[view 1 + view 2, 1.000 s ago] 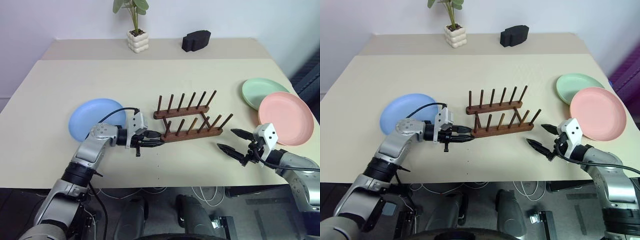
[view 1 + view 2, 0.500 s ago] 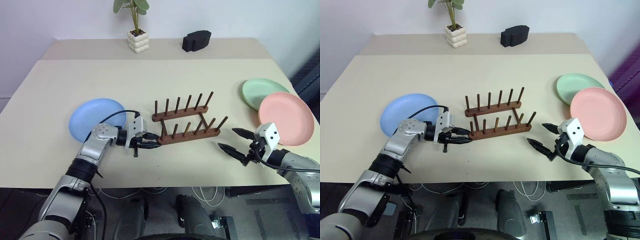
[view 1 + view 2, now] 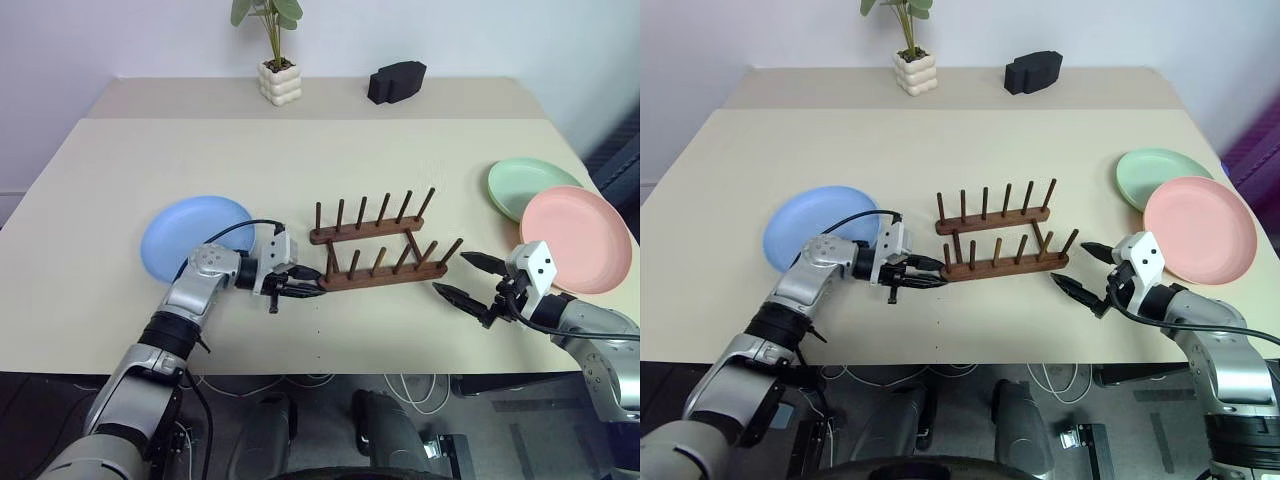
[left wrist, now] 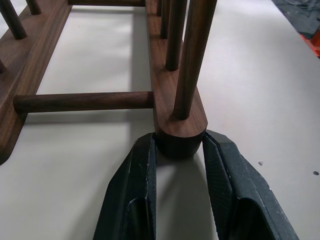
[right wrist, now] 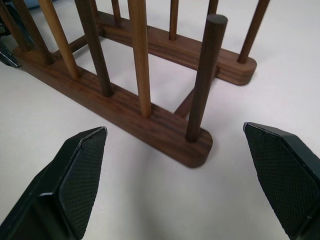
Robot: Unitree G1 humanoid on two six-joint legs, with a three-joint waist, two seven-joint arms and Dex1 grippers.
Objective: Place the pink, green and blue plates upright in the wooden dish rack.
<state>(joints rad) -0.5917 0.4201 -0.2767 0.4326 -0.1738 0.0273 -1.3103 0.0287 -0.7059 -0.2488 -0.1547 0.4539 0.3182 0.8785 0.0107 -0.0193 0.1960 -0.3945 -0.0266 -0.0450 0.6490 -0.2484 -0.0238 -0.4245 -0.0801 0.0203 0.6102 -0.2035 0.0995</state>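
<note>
A small dish rack [image 3: 377, 250] of dark brown wood with a fine grain is seen near the middle of a smooth, pale beige counter [image 3: 300, 160]; it is built from two parallel rails with rounded ends, joined by round crossbars, and each rail carries a row of slim round pegs. The rounded end of the nearer rail is pinched between the two black, matte fingers [image 4: 131, 200] of the left pincer [image 3: 307, 284], whose pads are pressed against both sides of the wood. The right pincer [image 3: 470, 279] is held spread wide, its textured black pads [image 5: 75, 180] standing apart on either side of the rack's opposite end, near it but not touching. Three plain, round, shallow plates with a matte finish are laid flat on the counter: the light blue plate [image 3: 185, 235] is found just behind the left arm, beside the rack's left end, while the salmon pink plate [image 3: 575, 225] and the pale mint green plate [image 3: 520, 183] are found at the right edge, beyond the right pincer, the pink one overlapping the green one's nearer rim. No plate is set in the rack.
</note>
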